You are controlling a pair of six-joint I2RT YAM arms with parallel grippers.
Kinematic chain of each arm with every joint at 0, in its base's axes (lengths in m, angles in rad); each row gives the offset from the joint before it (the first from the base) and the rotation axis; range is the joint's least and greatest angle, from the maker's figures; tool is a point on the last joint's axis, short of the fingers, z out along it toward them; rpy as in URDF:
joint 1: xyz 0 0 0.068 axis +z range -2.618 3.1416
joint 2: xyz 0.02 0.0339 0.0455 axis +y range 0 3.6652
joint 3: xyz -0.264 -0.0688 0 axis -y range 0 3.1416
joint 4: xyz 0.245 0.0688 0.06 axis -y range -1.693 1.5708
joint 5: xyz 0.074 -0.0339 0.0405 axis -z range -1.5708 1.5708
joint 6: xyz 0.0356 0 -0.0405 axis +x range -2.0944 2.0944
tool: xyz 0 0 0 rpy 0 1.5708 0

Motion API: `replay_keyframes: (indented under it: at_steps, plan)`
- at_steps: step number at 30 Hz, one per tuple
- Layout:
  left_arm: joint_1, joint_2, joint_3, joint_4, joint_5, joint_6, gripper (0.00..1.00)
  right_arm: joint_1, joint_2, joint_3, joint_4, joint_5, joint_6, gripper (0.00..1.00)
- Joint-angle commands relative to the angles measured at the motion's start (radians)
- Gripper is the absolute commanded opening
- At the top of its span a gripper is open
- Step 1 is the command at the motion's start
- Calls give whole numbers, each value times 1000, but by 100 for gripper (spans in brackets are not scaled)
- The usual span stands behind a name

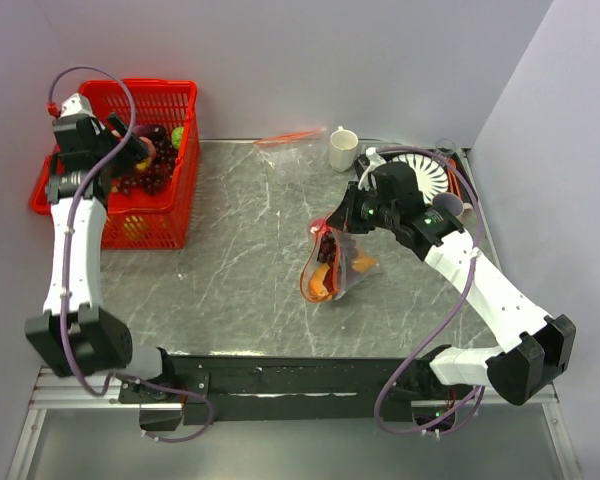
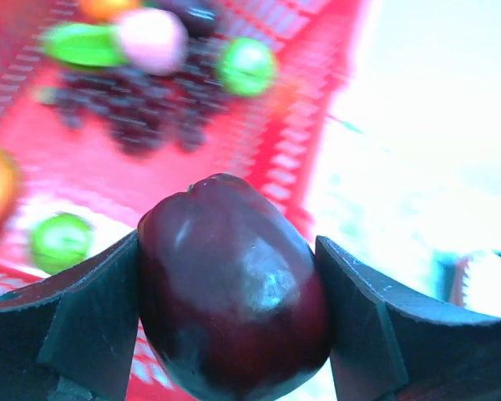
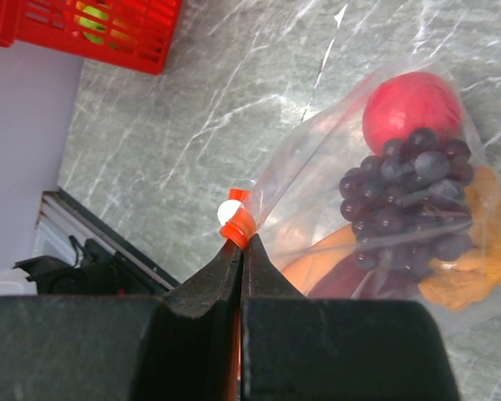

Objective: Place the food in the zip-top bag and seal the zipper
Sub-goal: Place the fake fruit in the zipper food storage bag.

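The zip-top bag [image 1: 332, 262] hangs tilted over the middle of the table, and my right gripper [image 1: 342, 222] is shut on its orange-red zipper [image 3: 244, 224] at one end of the mouth. Through the clear plastic [image 3: 334, 159] I see food: a red round fruit [image 3: 411, 109], a purple grape bunch [image 3: 409, 200] and an orange-brown piece [image 3: 476, 259]. My left gripper [image 1: 130, 152] is over the red basket, far left. Its fingers [image 2: 92, 309] press both sides of a dark red apple-shaped fruit [image 2: 234, 292].
The red basket [image 1: 170, 100] at the back left holds grapes, green and pink pieces [image 2: 150, 38]. A white cup [image 1: 343, 149], a white ribbed plate [image 1: 425, 172] and a second clear red-edged bag [image 1: 290, 138] sit along the back wall.
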Motion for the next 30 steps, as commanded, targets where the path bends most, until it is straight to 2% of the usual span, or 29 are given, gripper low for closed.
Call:
replay_keyframes:
  at_steps: [1, 4, 8, 17, 23, 30]
  plan:
    - [-83, -166, -86, 110, 212, -107, 43, -13, -10, 62, 73, -72, 40, 0]
    - [-193, -242, -170, 191, 259, -173, 41, -15, 6, 78, 74, -93, 53, 0]
    - [-400, -312, -281, 297, 271, -256, 41, -16, 31, 102, 70, -112, 70, 0]
    - [-709, -388, -537, 542, 230, -308, 41, -24, 94, 145, 59, -130, 101, 0]
    - [-854, -385, -604, 615, 192, -279, 42, -24, 121, 168, 53, -129, 118, 0]
    - [-913, -311, -643, 650, 170, -272, 43, -24, 140, 191, 48, -130, 133, 0]
